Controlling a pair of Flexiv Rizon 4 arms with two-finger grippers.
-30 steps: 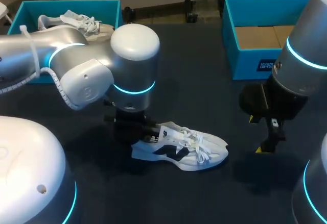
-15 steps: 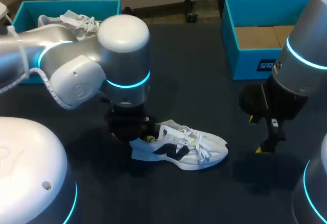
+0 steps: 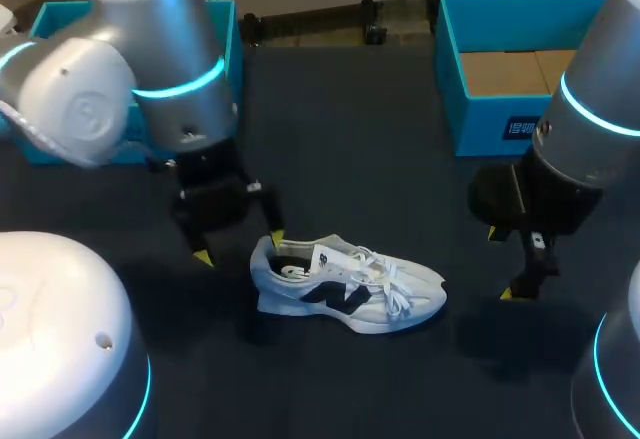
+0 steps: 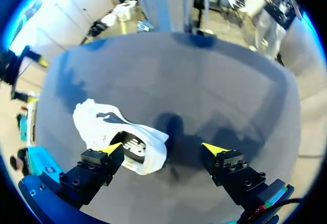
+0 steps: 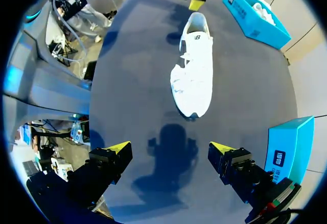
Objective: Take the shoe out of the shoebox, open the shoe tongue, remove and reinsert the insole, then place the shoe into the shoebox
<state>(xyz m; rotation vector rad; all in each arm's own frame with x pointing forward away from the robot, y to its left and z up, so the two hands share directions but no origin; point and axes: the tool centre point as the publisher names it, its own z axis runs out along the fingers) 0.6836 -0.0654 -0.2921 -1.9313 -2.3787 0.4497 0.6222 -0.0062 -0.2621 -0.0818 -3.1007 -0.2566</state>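
Where the shoe lies: the white shoe (image 3: pixel 350 289) with a dark side mark stands on its sole on the dark table (image 3: pixel 380 139), low in the middle of the head view, heel to the left and toe to the right, outside both boxes.
Shoe, left wrist view: the shoe (image 4: pixel 102 124) lies ahead of the gripper, its heel opening just beside one yellow fingertip (image 4: pixel 111 148).
Shoe, right wrist view: the shoe (image 5: pixel 193 73) lies well ahead of the fingers, toe toward them.
Left claw: the left gripper (image 3: pixel 240 248) hangs at centre left of the head view, one yellow tip close to the shoe's heel, the other over bare table.
Left claw, state: in its own view the left gripper (image 4: pixel 162 148) is spread wide, with nothing pinched.
Right claw: the right gripper (image 3: pixel 503 263) hangs at the right of the head view, well apart from the toe of the shoe.
Right claw, state: the right gripper (image 5: pixel 169 147) is spread wide over bare table, with nothing between its fingers.
Left shoebox: the teal left shoebox (image 3: pixel 58 16) sits in the upper left of the head view, largely hidden behind the left arm (image 3: pixel 110 89).
Right shoebox: the teal right shoebox (image 3: pixel 500 124) sits in the upper right of the head view, its cardboard floor showing.
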